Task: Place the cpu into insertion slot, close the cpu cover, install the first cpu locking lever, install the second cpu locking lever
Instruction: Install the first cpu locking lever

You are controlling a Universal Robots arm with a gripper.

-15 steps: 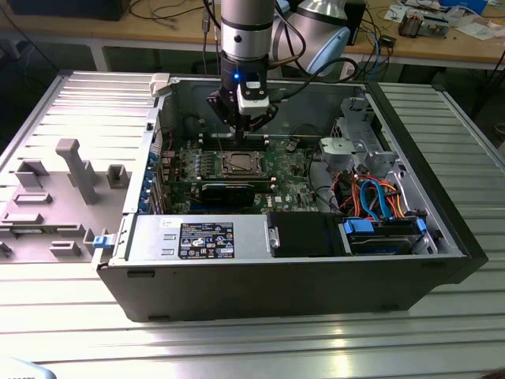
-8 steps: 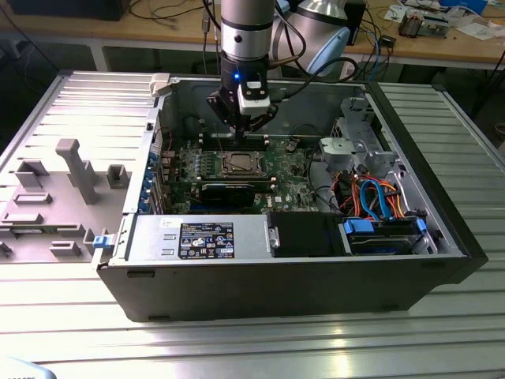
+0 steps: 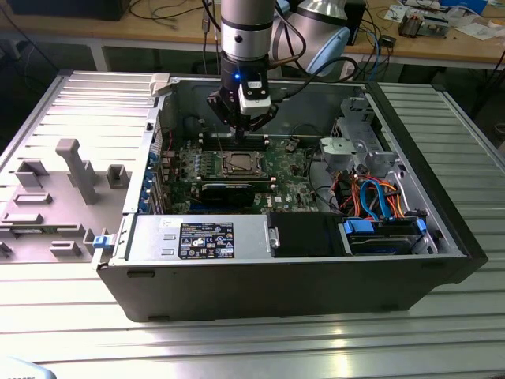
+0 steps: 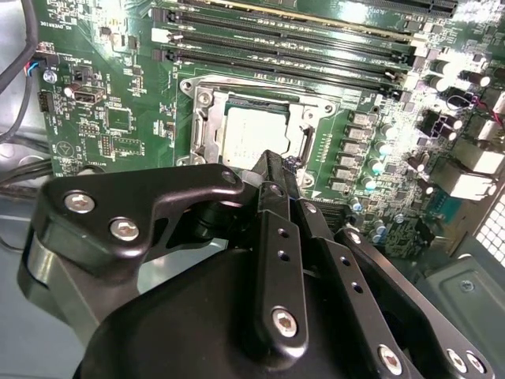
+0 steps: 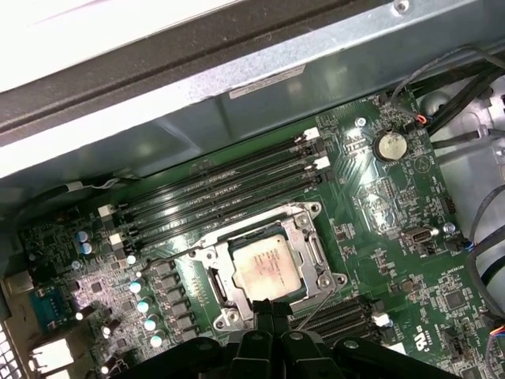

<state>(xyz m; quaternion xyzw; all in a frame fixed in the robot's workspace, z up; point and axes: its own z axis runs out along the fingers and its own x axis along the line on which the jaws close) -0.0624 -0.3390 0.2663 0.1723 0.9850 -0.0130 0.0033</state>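
We record an open computer case (image 3: 300, 268) lying on the desk (image 3: 237, 347), its green motherboard (image 5: 379, 213) exposed. The arm stands over the board with the end effector (image 3: 241, 130) hovering above the insertion slot (image 5: 268, 264), fingers drawn together and holding nothing. We find the cpu (image 5: 264, 264) seated in the slot, silvery top up, with the cpu cover (image 5: 312, 257) lying flat around it. Memory slots (image 5: 221, 193) run beside the socket.

A long silver power-supply box (image 3: 201, 238) with a black label fills the exterior view's lower centre; orange and blue cables (image 3: 377, 199), perhaps drive leads, bunch at centre right.
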